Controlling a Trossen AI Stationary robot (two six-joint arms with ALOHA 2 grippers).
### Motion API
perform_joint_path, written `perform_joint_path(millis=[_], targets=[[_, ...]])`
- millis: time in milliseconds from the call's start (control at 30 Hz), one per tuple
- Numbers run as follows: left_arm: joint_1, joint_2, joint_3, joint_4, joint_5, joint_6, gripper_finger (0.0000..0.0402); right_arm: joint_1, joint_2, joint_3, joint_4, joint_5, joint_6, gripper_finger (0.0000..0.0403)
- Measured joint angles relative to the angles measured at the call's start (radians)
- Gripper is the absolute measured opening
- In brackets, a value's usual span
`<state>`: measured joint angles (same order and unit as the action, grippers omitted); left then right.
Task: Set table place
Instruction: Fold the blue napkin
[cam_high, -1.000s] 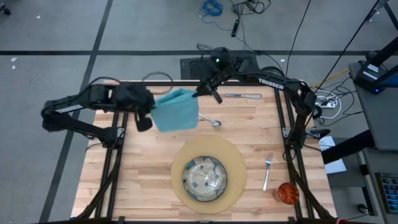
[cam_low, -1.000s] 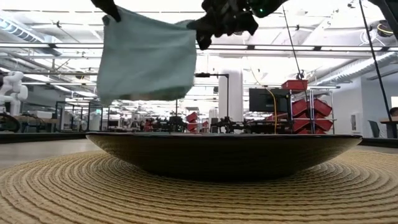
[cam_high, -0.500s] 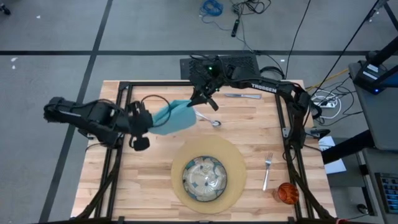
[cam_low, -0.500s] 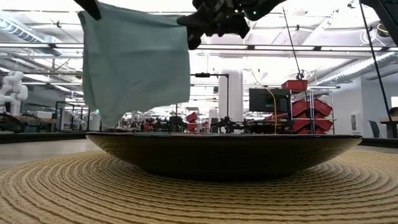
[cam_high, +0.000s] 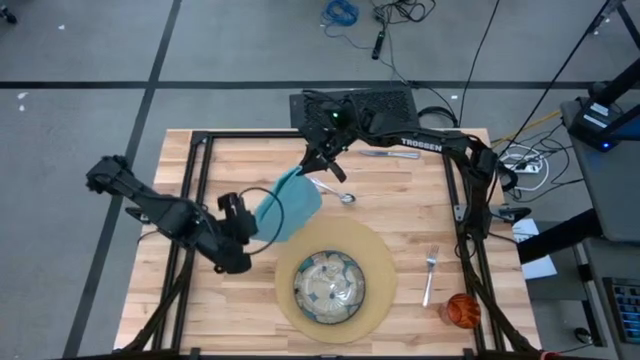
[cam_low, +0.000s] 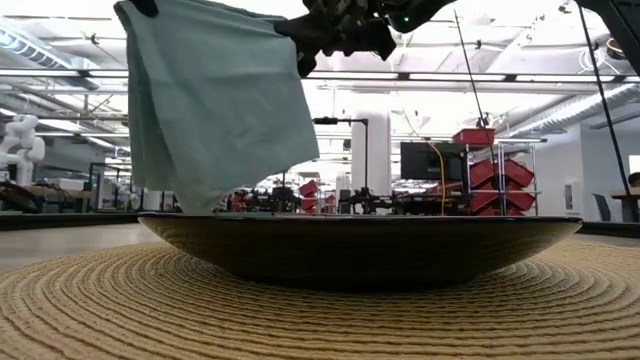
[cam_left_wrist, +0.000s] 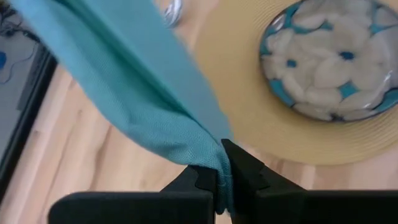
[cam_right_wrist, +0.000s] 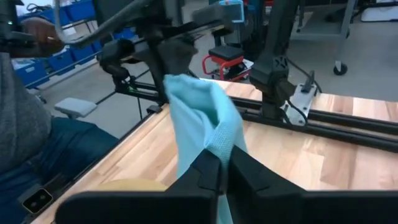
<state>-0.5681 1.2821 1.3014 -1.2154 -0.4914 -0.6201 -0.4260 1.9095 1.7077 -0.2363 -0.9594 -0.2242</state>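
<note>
Teal napkin (cam_high: 290, 202) hanging in the air between the two pinching grippers, left gripper (cam_high: 250, 222) clenched on one corner and right gripper (cam_high: 312, 166) clenched on another, above the desk (cam_high: 230, 300), just beside the placemat (cam_high: 382, 280) and plate (cam_high: 328, 287).

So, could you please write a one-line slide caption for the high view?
Both arms hold the teal napkin stretched in the air between them, beside the plate on its placemat.
</note>
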Motion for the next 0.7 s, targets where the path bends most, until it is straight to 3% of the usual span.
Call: perform_joint_path(millis=[300, 500, 700], targets=[[0.005, 0.038, 0.000, 0.004, -0.065, 0.033, 0.0000, 0.002, -0.002, 0.000, -0.064, 0.027, -0.024, 0.0000], [0.027, 0.038, 0.000, -0.109, -0.131, 0.007, 0.0000, 0.014, -0.024, 0.001, -0.249, 0.109, -0.139, 0.0000], [0.049, 0.032, -0.001, -0.133, -0.173, 0.027, 0.0000, 0.029, -0.066, -0.003, -0.269, 0.155, -0.150, 0.0000]])
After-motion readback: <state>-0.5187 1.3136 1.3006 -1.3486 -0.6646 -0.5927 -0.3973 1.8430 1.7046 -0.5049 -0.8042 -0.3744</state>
